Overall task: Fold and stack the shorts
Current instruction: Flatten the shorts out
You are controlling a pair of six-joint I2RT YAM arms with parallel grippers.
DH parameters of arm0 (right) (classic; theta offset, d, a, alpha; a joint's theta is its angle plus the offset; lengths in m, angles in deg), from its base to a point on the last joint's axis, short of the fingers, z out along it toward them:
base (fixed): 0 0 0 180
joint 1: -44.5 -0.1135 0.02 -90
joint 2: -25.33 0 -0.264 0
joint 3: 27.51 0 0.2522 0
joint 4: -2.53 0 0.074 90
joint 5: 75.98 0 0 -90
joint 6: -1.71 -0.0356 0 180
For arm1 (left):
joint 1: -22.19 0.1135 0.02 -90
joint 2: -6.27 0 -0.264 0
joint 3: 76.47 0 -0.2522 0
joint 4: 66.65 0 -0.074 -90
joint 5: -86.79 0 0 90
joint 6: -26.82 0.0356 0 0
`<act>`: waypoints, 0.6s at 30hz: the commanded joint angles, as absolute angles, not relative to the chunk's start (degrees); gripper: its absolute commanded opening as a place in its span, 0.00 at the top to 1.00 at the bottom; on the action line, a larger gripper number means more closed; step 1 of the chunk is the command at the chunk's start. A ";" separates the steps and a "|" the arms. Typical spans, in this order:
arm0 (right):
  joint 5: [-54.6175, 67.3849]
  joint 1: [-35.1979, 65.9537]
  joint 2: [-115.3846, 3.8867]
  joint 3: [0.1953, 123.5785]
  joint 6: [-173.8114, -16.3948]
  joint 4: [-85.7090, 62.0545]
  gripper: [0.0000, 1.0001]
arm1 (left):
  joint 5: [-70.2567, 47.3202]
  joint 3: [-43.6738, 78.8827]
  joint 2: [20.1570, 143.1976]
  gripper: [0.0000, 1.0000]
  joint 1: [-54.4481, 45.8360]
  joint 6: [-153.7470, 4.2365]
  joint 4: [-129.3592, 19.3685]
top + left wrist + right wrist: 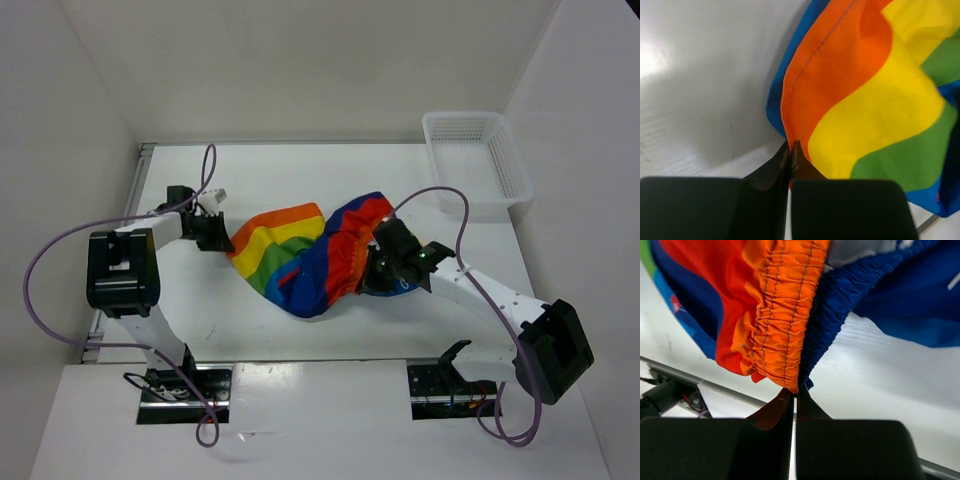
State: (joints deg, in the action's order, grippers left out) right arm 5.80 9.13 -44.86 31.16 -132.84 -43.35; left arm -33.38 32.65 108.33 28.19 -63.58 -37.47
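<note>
Lab, white booth walls (300,60), bolted arms (160,335) (two)

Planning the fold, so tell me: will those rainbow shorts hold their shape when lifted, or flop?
Likely floppy: the shorts sag and crease between the left pincer and right pincer. Probably light too, since thin edge pinches seem enough to hold them up.
</note>
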 commanded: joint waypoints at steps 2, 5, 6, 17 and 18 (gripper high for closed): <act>7.17 12.32 -46.12 38.36 -129.26 -43.31 1.00 | -37.84 23.26 103.24 1.00 27.91 -63.18 -34.35; 7.17 15.22 -47.61 43.89 -126.27 -43.31 1.00 | -38.63 16.84 99.44 1.00 27.91 -63.18 -35.39; 7.17 15.76 -48.31 46.69 -125.56 -43.31 1.00 | -39.32 15.43 98.74 1.00 27.91 -63.18 -36.10; 4.36 24.90 -51.40 70.70 -116.24 -48.67 1.00 | -46.27 -6.37 95.13 1.00 31.42 -63.18 -41.37; 2.70 25.86 -51.40 73.93 -116.24 -49.20 1.00 | -46.27 -7.42 94.26 1.00 31.42 -63.18 -43.03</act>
State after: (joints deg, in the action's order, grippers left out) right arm 5.12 23.25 -51.75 66.35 -119.77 -46.96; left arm -42.17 -3.22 95.37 30.84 -63.56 -38.52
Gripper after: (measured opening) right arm 0.010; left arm 0.009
